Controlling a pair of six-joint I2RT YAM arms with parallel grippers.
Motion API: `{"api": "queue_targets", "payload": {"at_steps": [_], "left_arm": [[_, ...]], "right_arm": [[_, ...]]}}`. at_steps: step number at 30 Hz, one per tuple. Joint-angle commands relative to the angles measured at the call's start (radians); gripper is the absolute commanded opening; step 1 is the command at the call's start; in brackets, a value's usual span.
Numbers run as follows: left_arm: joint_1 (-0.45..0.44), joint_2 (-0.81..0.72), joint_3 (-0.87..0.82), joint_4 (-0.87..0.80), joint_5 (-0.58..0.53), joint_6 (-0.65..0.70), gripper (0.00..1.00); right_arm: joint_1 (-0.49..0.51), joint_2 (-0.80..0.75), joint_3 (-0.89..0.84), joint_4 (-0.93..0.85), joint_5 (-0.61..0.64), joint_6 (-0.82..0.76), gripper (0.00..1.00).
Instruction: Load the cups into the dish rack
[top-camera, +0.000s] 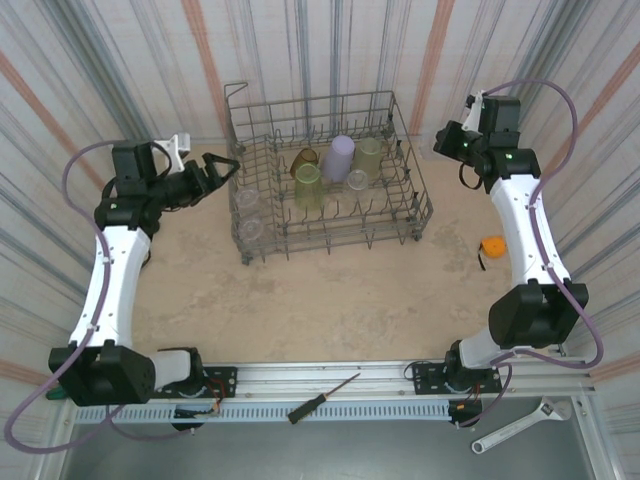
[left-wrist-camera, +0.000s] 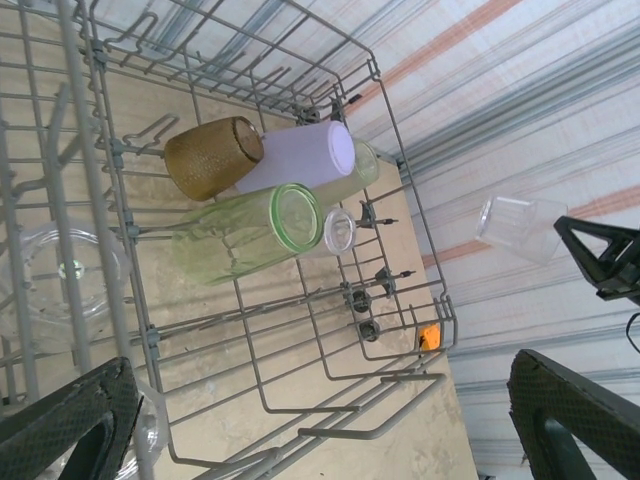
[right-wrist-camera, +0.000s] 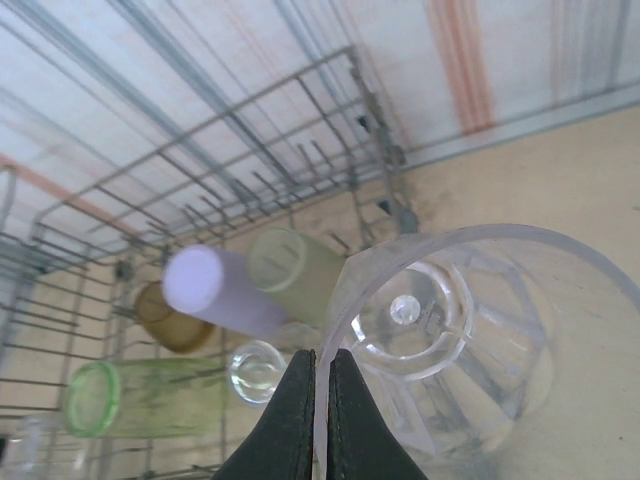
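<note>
- From above: the dish rack (top-camera: 420, 212) sits mid-table with several cups already in it, the lilac cup (top-camera: 340, 155) among them. The left gripper (top-camera: 222, 172) hovers just off the rack's left wall, jaws spread wide, nothing in them. The right gripper (top-camera: 450, 140) hangs just off the rack's right wall.
- Left wrist camera, looking across the rack: the amber cup (left-wrist-camera: 210, 155) and green cup (left-wrist-camera: 245, 232) lie among the tines, and beyond the rack's far wall a clear cup (left-wrist-camera: 518, 228) hangs in the air.
- Right wrist camera: jaws pinched tight on that clear cup's rim, outside the rack, over bare table.
- So this looks like the carry-in. Next it wants lifting over the right wall, then handing over to the left gripper above the rack.
</note>
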Motion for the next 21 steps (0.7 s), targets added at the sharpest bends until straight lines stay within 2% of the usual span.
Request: {"api": "queue_targets", "payload": {"at_steps": [1, 14, 21], "left_arm": [[-0.026, 0.021, 0.045, 0.027, -0.027, -0.01, 0.99], [-0.117, 0.13, 0.182, 0.068, -0.015, -0.042, 0.99], [-0.159, 0.183, 0.21, 0.1, -0.039, -0.047, 0.99]], "right_arm": [[0.018, -0.005, 0.003, 0.131, -0.189, 0.091, 0.0], [0.089, 0.061, -0.099, 0.518, -0.486, 0.327, 0.0], [0.127, 0.114, -0.136, 0.731, -0.573, 0.437, 0.0]]}}
